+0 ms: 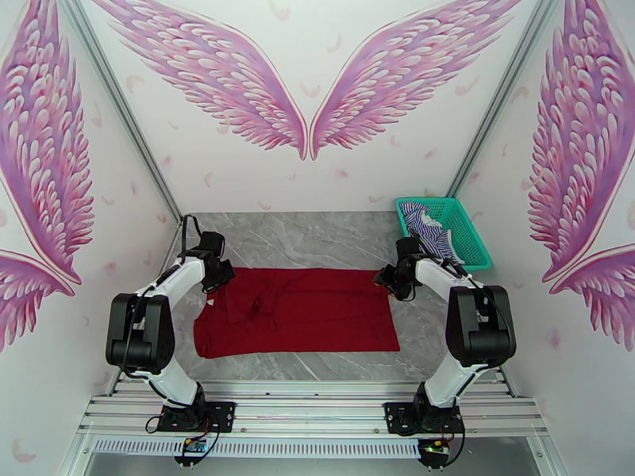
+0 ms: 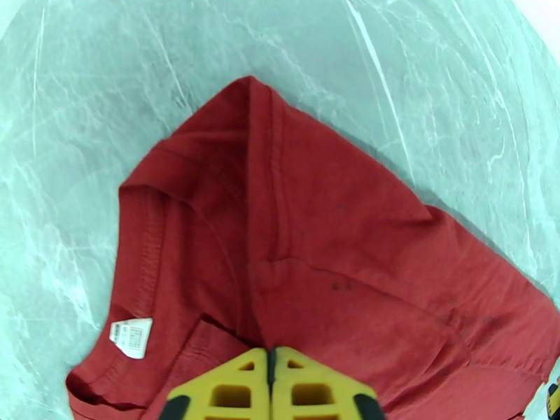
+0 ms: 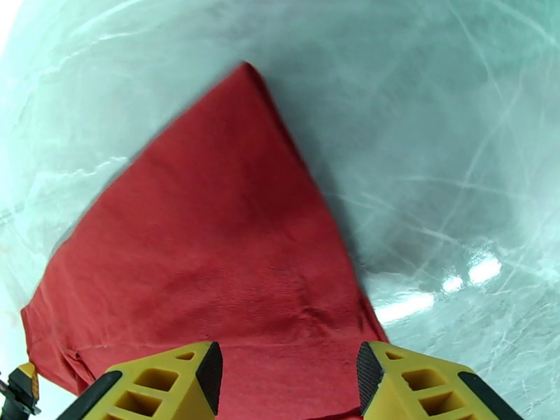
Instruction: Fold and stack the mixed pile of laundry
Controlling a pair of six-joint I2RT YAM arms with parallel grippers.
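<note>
Now my left gripper (image 2: 269,369), fingers nearly together, sits at the collar end of the plain dark red cloth T-shirt (image 1: 298,311) spread on the grey marble table (image 1: 317,232). My right gripper (image 3: 288,376) stands wide over its far-right corner. A one-sided grip may skew the fold.

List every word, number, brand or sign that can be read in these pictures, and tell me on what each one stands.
On the white label at the neck of the dark red T-shirt: faint printed lines, too small and blurred to read.
Elsewhere: no text that I can make out on the striped shirt, the teal basket or the painted pink wings.
</note>
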